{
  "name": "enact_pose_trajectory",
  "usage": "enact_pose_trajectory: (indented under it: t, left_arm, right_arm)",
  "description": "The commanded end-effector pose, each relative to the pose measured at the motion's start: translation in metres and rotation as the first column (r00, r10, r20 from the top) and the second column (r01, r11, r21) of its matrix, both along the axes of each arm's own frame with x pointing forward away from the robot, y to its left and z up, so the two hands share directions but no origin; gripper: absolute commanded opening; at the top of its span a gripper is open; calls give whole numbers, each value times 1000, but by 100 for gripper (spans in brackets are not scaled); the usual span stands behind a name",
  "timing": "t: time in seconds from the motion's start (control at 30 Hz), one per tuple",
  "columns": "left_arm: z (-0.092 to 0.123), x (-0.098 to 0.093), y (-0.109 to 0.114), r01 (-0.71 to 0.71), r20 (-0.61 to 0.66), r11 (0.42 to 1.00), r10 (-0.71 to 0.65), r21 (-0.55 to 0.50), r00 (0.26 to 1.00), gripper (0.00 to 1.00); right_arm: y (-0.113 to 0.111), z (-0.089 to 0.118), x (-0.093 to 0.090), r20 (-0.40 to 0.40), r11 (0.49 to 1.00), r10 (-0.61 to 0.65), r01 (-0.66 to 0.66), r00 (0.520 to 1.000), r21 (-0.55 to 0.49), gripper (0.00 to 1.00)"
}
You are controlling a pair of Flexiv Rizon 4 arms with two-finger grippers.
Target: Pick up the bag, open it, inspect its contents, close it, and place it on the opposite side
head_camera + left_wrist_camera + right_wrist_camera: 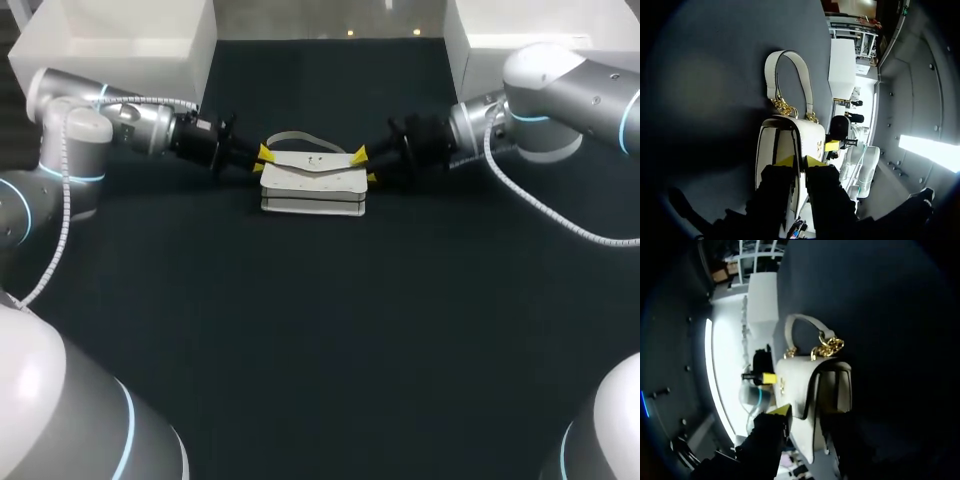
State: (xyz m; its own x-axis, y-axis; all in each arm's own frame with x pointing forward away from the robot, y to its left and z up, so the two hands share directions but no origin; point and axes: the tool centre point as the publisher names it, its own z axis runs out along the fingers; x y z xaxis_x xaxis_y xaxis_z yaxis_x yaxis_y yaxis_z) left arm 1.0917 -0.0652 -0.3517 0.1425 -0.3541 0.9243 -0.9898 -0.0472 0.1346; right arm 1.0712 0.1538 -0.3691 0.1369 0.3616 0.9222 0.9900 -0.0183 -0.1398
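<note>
**Head view: bag gripped at both ends, for work on the flap**

The white bag [313,185] sits in the upper middle of the frame on the dark counter [320,330], with an arm at each end. The left fingers [265,153] stand close together, pinching the bag's left end. The right fingers [358,155] stand wider apart and clamp the right end from both sides.

This looks like the flap-handling step, with both grippers at the flap's side edges and the flap apparently closed. The next move calls for both arms to let go while the bag stays on the counter, so the bag neither twists nor slips.

The bag's long axis runs left to right across the frame, from one arm to the other. Its handle [293,136] lies behind it, pointing toward the top edge, and the flap faces up and toward the lower edge.
</note>
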Motion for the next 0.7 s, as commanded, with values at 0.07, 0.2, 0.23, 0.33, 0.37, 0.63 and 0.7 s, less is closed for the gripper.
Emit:
enact_pose_trajectory:
  t: [0.07,0.2,0.23,0.33,0.37,0.63,0.7]
  left_arm:
    - [-4,0,-1,8,5,1000,-8,-12,1000,0]
    - [-6,-3,-2,8,12,1000,-8,-11,1000,0]
    - [-6,-4,-1,5,17,1000,-5,-9,1000,0]
    - [-5,-6,0,-3,32,1000,3,-9,999,39]
    - [-4,-6,1,-3,34,1000,3,-13,999,39]
    - [-7,-7,-1,-13,46,1000,13,-12,999,0]
    - [-9,-7,-2,-13,44,1000,13,-10,999,0]
  right_arm:
    - [0,-4,0,-2,999,-12,12,1000,32,0]
    - [0,-5,0,-8,999,-29,29,1000,36,0]
    - [0,-5,0,-11,999,-37,37,999,35,0]
    - [-2,-6,-1,-18,996,-76,77,997,48,22]
    - [-3,-6,0,-20,995,-86,87,996,50,33]
    - [-3,-3,2,-18,991,-119,120,993,60,24]
    - [-2,-5,2,-21,991,-122,123,992,62,0]
